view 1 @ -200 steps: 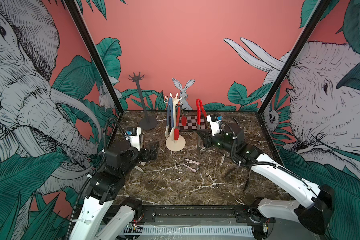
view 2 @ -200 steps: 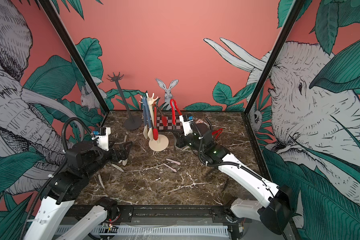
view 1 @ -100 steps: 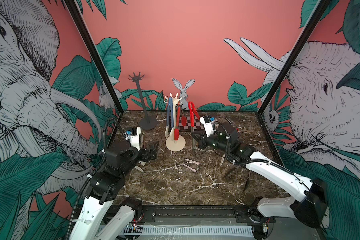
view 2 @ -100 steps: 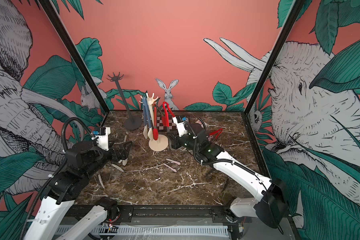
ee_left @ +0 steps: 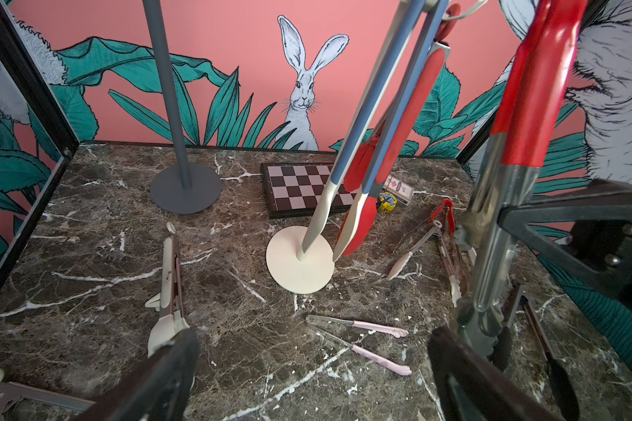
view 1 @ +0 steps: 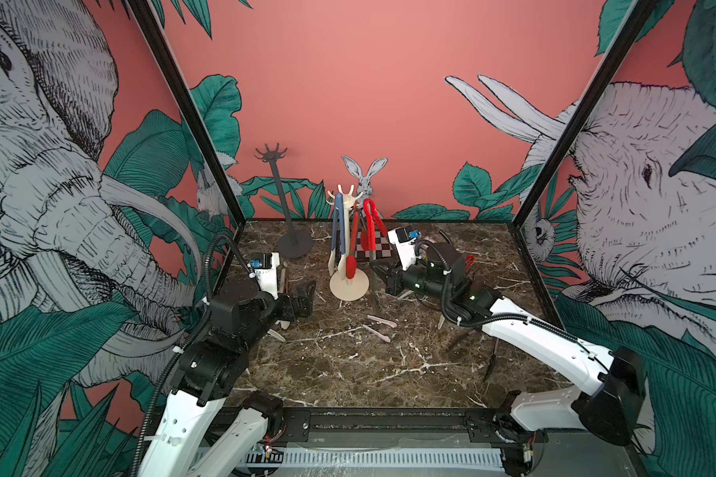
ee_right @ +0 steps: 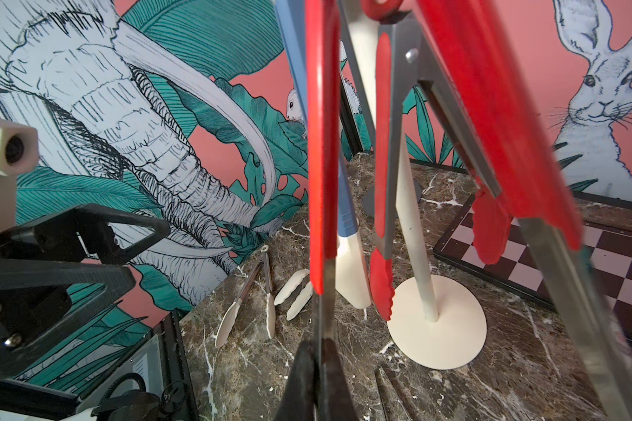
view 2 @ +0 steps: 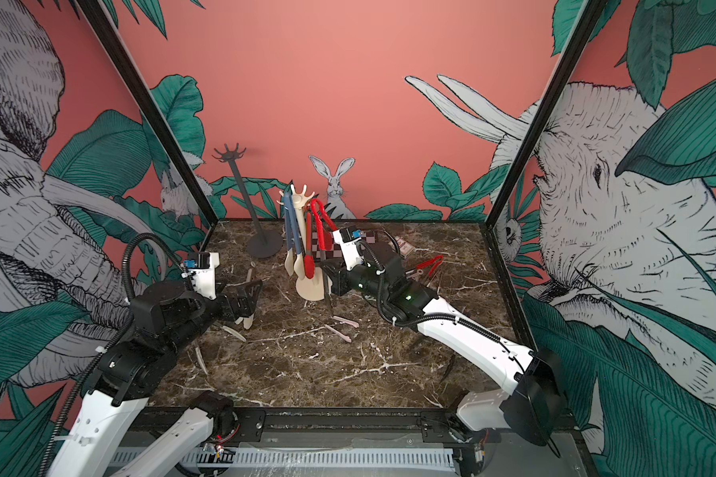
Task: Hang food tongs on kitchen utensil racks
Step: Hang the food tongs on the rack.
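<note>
My right gripper (view 1: 380,276) (ee_right: 316,351) is shut on one metal arm of red-handled food tongs (view 1: 372,223) (ee_right: 320,164). It holds them upright, their top just right of the crown of the cream utensil rack (view 1: 345,199). I cannot tell whether they touch a prong. Blue tongs (view 1: 338,231) and red-tipped tongs (view 1: 351,258) hang from that rack. The dark grey rack (view 1: 279,194) stands bare at the back left. My left gripper (view 1: 303,298) (ee_left: 312,351) is open over the marble, empty. Pink tongs (ee_left: 362,337) lie ahead of it and cream-tipped tongs (ee_left: 166,284) beside it.
A checkered board (ee_left: 300,189) lies flat behind the cream rack's base (ee_left: 300,269). More tongs lie on the table: red ones (view 2: 428,264) behind the right arm, dark ones (view 1: 492,359) at the front right. Walls with a jungle mural close in the sides and the back.
My right gripper has carried the red-handled tongs leftward, from over the checkered board to right beside the cream rack's crown. The left arm has stayed still.
</note>
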Robot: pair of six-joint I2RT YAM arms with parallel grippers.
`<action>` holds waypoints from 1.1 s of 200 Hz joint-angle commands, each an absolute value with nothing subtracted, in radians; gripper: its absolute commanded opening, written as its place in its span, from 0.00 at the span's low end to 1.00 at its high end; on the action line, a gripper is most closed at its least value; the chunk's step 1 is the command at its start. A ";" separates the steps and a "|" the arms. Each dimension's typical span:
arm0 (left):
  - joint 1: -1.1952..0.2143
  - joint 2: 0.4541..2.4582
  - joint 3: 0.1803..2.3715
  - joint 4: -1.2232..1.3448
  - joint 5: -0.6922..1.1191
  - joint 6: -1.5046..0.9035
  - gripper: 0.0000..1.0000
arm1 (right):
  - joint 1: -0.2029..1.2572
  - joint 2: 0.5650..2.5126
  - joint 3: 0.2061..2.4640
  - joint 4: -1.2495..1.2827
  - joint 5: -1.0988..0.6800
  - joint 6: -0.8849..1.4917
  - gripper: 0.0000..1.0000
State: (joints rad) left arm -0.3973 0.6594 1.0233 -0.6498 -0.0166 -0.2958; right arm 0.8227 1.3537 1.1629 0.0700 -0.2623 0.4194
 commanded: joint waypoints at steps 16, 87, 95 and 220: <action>-0.394 0.635 0.999 -0.597 -0.017 -0.301 0.99 | 0.840 1.378 1.226 0.127 -0.259 0.441 0.00; -0.394 0.601 0.983 -0.548 0.023 -0.275 0.99 | 0.861 1.420 1.255 0.123 -0.264 0.449 0.00; -0.394 0.597 0.982 -0.541 0.029 -0.267 0.99 | 0.860 1.423 1.256 0.123 -0.263 0.449 0.00; -0.395 0.451 0.879 -0.316 0.081 -0.107 0.99 | 0.870 1.474 1.287 0.098 -0.249 0.463 0.00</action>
